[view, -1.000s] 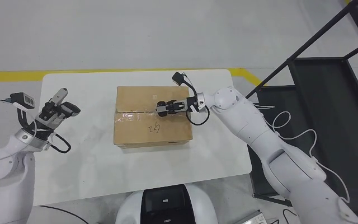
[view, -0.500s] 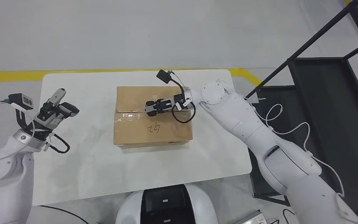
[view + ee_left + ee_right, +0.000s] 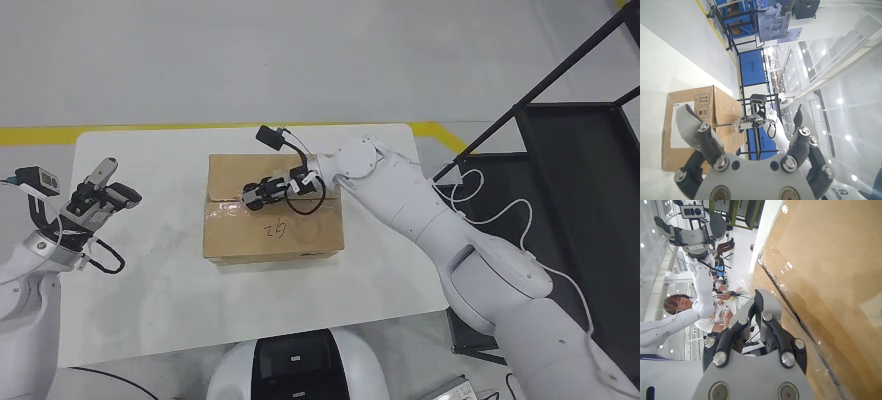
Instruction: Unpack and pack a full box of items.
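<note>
Looking down, you see the box [image 3: 274, 220] closed at the middle of the table [image 3: 150, 300]. Your right gripper [image 3: 246, 198] is pinched together over its top seam, on a strip of clear tape [image 3: 735, 126]. Your left gripper [image 3: 117, 182] hangs wide open and empty, well apart.

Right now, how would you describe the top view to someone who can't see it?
A closed, taped cardboard box sits in the middle of a white table, and the right gripper, fingers shut, is at the tape seam on its top. The left gripper is open over the table's left edge, apart from the box.
</note>
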